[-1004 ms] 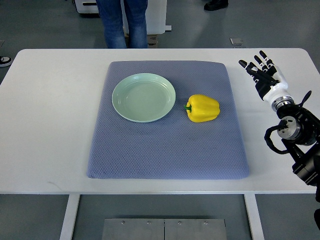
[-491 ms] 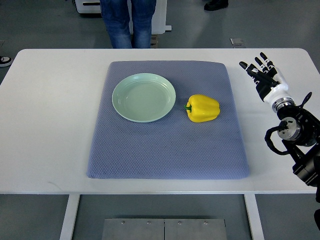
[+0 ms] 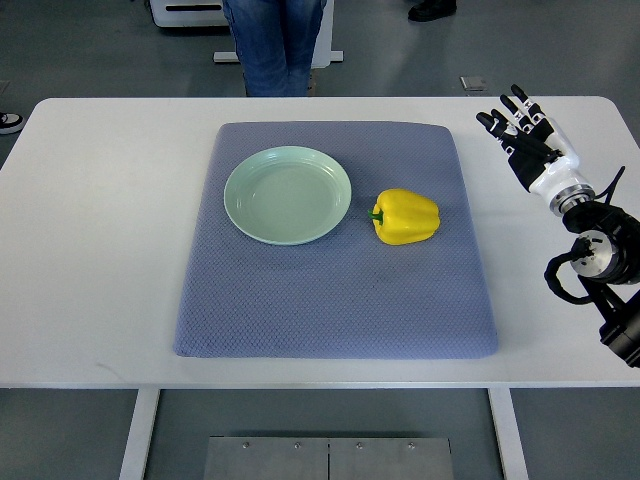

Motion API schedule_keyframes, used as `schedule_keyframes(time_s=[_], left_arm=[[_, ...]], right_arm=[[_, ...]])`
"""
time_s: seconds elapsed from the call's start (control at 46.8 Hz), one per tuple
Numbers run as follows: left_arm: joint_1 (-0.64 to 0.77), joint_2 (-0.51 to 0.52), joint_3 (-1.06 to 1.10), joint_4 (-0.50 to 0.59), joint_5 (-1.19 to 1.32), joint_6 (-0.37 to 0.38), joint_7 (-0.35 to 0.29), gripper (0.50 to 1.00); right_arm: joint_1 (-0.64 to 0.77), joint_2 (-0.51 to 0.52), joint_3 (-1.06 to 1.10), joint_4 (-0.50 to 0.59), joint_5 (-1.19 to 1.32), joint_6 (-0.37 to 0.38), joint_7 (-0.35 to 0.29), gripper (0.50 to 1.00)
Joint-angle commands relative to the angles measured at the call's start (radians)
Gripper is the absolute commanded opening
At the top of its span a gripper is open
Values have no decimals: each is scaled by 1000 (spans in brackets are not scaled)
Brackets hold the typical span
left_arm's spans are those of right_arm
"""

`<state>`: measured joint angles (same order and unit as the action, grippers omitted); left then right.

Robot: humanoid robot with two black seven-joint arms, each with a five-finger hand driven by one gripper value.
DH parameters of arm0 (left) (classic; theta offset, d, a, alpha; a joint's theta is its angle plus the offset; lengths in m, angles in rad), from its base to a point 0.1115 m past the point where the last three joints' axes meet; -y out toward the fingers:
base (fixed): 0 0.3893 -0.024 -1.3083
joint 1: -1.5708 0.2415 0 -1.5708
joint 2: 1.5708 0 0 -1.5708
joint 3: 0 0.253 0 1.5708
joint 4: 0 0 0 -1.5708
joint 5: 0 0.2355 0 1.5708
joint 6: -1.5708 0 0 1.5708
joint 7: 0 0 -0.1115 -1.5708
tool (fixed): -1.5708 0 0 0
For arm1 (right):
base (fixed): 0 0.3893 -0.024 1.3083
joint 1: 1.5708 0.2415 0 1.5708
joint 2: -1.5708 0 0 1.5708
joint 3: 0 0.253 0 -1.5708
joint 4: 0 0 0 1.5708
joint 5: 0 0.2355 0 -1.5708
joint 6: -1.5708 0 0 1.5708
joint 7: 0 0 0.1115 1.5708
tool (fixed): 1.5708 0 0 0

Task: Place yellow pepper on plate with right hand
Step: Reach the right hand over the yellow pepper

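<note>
A yellow pepper (image 3: 406,217) lies on its side on the blue-grey mat (image 3: 335,300), its green stem pointing left toward the plate. The pale green plate (image 3: 288,195) sits empty on the mat just left of the pepper, a small gap between them. My right hand (image 3: 520,135) hovers over the bare white table at the far right, well right of the pepper and off the mat. Its fingers are spread and hold nothing. The left arm does not show.
The white table (image 3: 100,230) carries the mat in its middle. A person in jeans (image 3: 277,45) stands behind the table's far edge. My right forearm (image 3: 600,270) runs along the table's right edge.
My right hand has lifted slightly and shifted up and right over the table. The person behind the table has stepped to the right. Pepper and plate have not moved.
</note>
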<state>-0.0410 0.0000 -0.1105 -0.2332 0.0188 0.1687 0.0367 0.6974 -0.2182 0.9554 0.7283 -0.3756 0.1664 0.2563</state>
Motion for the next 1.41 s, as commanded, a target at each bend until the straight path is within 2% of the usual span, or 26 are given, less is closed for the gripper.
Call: schedule_keyframes(time_s=[0.0,0.256,0.449,0.79,1.068,1.388], left_arm=[[1,0,0,0,0,0,0,1000],[0,0,0,0,0,0,0,1000],[0,0,0,0,0,0,0,1000],[0,0,0,0,0,0,0,1000],[0,0,0,0,0,0,0,1000],[0,0,0,0,0,0,0,1000]], right_arm=[[5,-30,-61,16,-5,2,27,998],[108,-148,-346,46,-11,1,150,993],[189,-207,-503,94,-88,1,198,993],[266,-214,-652,206,-328,-1,207,993],[419,-219,-856,206,-373,-5,207,987],[473,-214,-981,203,-450,-16,205,962]])
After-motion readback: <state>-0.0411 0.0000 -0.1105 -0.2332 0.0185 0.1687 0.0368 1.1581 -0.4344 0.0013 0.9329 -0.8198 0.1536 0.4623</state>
